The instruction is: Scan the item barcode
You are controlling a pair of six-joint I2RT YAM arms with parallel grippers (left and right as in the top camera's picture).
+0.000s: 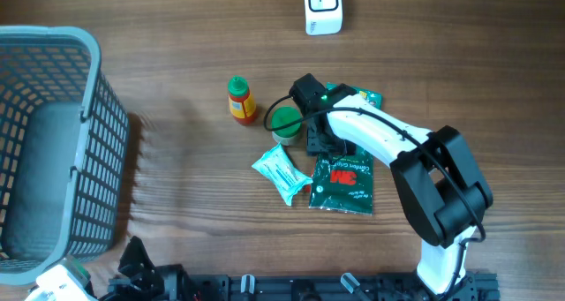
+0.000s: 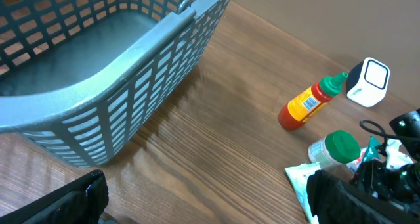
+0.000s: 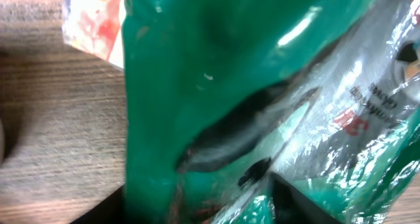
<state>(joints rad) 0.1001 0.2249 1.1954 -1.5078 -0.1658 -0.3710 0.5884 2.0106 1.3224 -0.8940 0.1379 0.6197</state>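
The step in hand is judged to be the pick-up: the right gripper is down on the middle of the green 3M packet, which lies flat on the table among a green-capped jar and a white sachet. The wrist view is filled with the packet's film between the fingers, but the jaws have not yet clamped it. The left gripper stands wide apart and empty near the basket. The next move calls for a confirmed hold, a clean lift, and the barcode turned toward the scanner.
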